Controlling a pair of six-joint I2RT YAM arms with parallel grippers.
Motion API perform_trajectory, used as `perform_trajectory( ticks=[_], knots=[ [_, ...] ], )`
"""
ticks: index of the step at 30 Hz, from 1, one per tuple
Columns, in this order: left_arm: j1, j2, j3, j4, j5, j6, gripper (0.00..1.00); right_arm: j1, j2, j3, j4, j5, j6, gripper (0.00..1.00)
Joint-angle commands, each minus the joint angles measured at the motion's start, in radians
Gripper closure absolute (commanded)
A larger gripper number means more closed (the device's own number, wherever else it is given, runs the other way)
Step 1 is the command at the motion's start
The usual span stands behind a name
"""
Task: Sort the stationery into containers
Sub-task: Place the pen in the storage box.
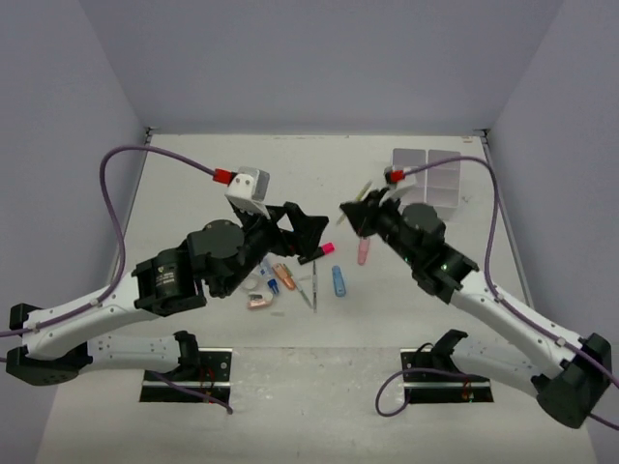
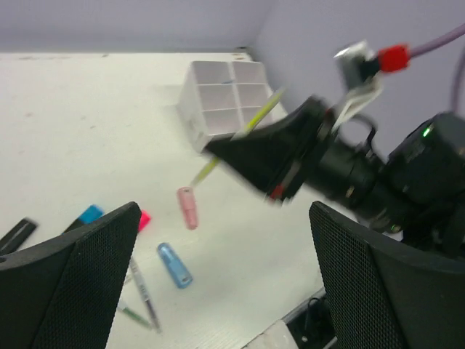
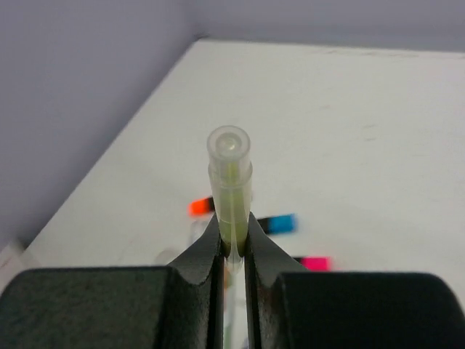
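Even soft light, faint shadows, left wrist view motion-blurred

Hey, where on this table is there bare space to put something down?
Bare: the far strip of table between the back wall and the arms, left of the organiser box; also the near edge between the left base and right base. Crowded: the middle, where the stationery lies by the left gripper.

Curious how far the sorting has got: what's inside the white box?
The white box looks empty in the compartments that show. The right arm covers its near edge, so that part stays unseen.
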Motion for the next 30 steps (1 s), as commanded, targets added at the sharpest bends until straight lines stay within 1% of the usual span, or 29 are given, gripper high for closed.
perform_trajectory(
  ticks=[1,2,5,6,7,8,11,15,22,24,26,27,29,30],
  knots=[
    [0.004,0.020,0.025,-0.384,-0.263,-0.219,0.00,-0.302,0.156,0.176,-0.064,0.386,0.056,1.00],
    [0.004,0.021,0.001,-0.404,-0.249,-0.228,0.00,-0.374,0.204,0.214,-0.070,0.408,0.064,1.00],
    [0.004,0.007,-0.097,-0.413,-0.176,-0.220,0.00,-0.480,0.380,0.348,-0.070,0.448,0.070,1.00],
    [0.004,0.005,-0.131,-0.414,-0.157,-0.216,0.00,-0.522,0.419,0.407,-0.070,0.442,0.067,1.00],
    [0.004,-0.002,-0.157,-0.418,-0.149,-0.217,0.00,-0.553,0.491,0.461,-0.072,0.423,0.063,1.00],
    [0.004,-0.005,-0.160,-0.423,-0.142,-0.219,0.00,-0.569,0.533,0.469,-0.072,0.419,0.057,1.00],
    [0.004,-0.022,-0.211,-0.429,-0.104,-0.224,0.00,-0.605,0.658,0.588,-0.073,0.378,0.039,1.00],
    [0.004,-0.046,-0.252,-0.431,-0.099,-0.248,0.00,-0.626,0.788,0.694,-0.089,0.346,0.032,1.00],
    [0.004,-0.095,-0.286,-0.460,-0.105,-0.274,0.00,-0.636,0.894,0.746,-0.087,0.339,0.027,1.00],
    [0.004,-0.104,-0.291,-0.479,-0.108,-0.282,0.00,-0.637,0.906,0.736,-0.087,0.337,0.027,0.98],
    [0.004,-0.115,-0.291,-0.517,-0.130,-0.300,0.00,-0.637,0.904,0.707,-0.083,0.329,0.042,0.95],
    [0.004,-0.121,-0.292,-0.530,-0.138,-0.312,0.00,-0.637,0.898,0.694,-0.068,0.319,0.045,0.88],
    [0.004,-0.131,-0.291,-0.566,-0.170,-0.335,0.00,-0.637,0.886,0.665,-0.048,0.306,0.046,0.69],
    [0.005,-0.133,-0.290,-0.583,-0.184,-0.341,0.00,-0.637,0.885,0.660,-0.046,0.300,0.044,0.65]
  ],
)
